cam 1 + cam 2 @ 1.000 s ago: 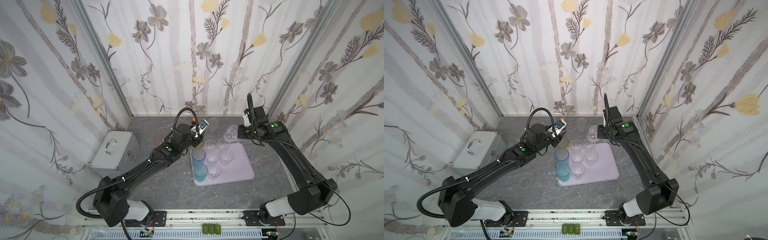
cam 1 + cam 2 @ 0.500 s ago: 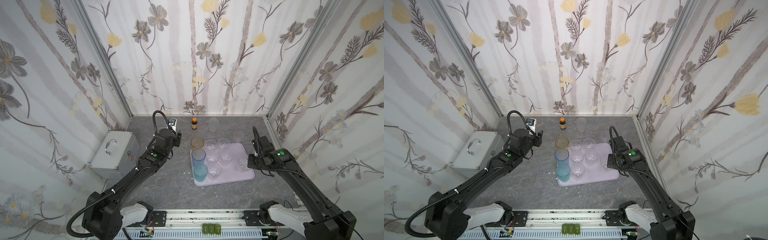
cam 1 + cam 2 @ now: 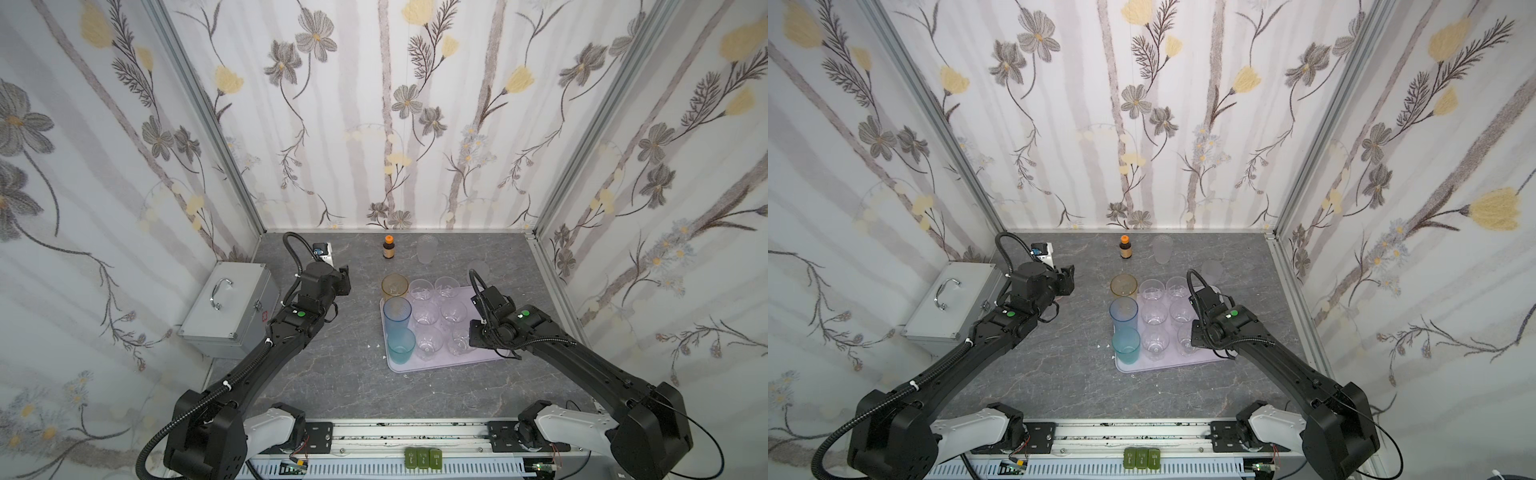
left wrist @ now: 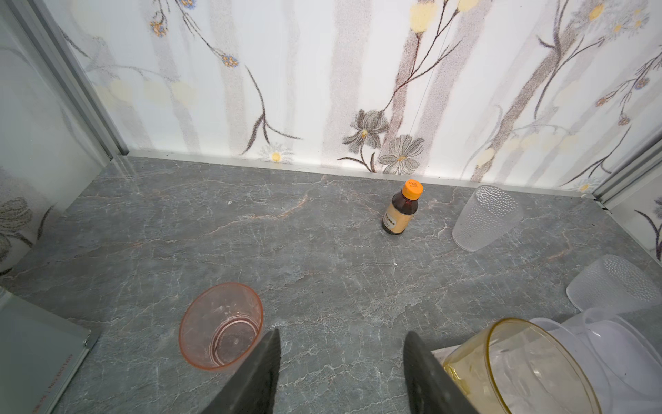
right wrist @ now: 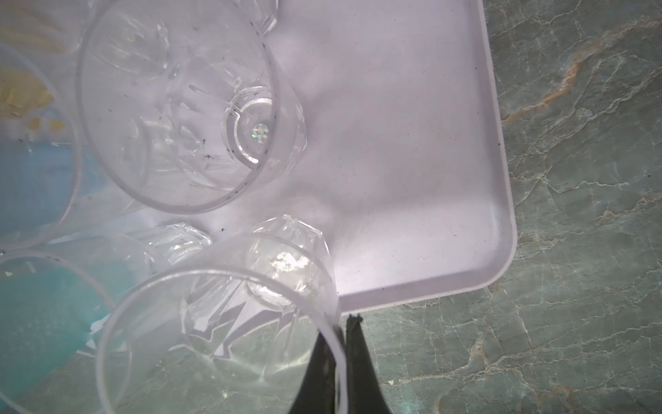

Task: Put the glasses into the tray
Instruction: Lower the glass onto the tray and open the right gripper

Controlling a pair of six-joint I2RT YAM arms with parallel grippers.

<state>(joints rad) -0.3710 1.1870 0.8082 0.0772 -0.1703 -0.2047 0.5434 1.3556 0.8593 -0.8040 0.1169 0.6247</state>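
Glasses fill the left and middle of the lilac tray [image 3: 440, 362] in both top views. An amber glass [image 3: 394, 286] is at its far left corner, a blue glass [image 3: 397, 312] and a teal glass [image 3: 401, 345] sit nearer me along that edge, and clear ones stand to their right. From up there I cannot tell how either claw stands, so I go by the wrist cameras. The right wrist view shows the right gripper [image 5: 343, 324] clenched on the rim wall of a clear faceted glass [image 5: 222, 322] by the tray's near edge. Whether its base rests on the tray I cannot tell. The left wrist view shows the left gripper [image 4: 342, 358] released, with bare tabletop [image 4: 322, 258] between its fingers [image 4: 261, 372]. A pink glass [image 4: 221, 326] sits just beside one finger, left of the tray, and the arm hides it in both top views. Two frosted glasses [image 4: 485, 218] and a brown bottle [image 4: 401, 209] stand off the tray near the far wall.
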